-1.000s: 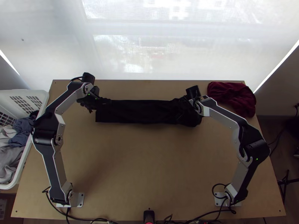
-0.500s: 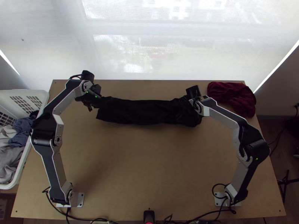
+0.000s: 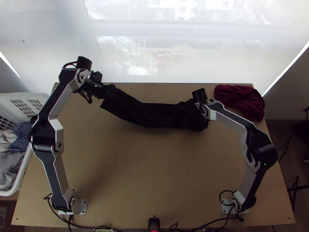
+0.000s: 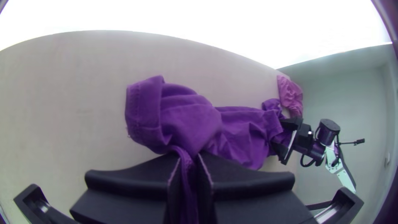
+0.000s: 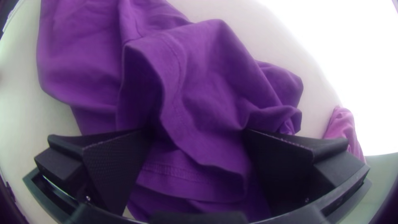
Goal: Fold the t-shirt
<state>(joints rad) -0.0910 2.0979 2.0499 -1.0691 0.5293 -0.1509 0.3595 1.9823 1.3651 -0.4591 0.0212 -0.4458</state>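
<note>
The t-shirt (image 3: 154,115) is laid across the far half of the wooden surface (image 3: 154,166) as a long, narrow strip, its left part slanted toward the far left corner. At that end the left hand (image 3: 110,92) is closed on the cloth: in its wrist view a thin, gathered bit of the shirt is pinched between the wide black fingers (image 4: 137,184) (a small pinch, beside the width of the strip). Just beyond the pinch, a seamed end of the shirt is turned over into soft folds.

The other end is crumpled under the right hand (image 3: 192,103), whose fingers (image 5: 112,166) are parted widely. Loose layers with a stitched hem are seen between and beneath them, and nothing is clamped there (whether the cloth is brushed by either finger cannot be told).

At the far right corner of the surface, a dark red cloth (image 3: 239,101) is bunched in a heap, apart from the shirt but near its right end. Beside the left edge a white basket (image 3: 45,101) is placed, with blue cloth (image 3: 21,135) and grey cloth (image 3: 9,170) piled loosely inside; part of it is covered from sight by the left arm. Behind the far edge, a pale blind (image 3: 154,46) is lit brightly.
</note>
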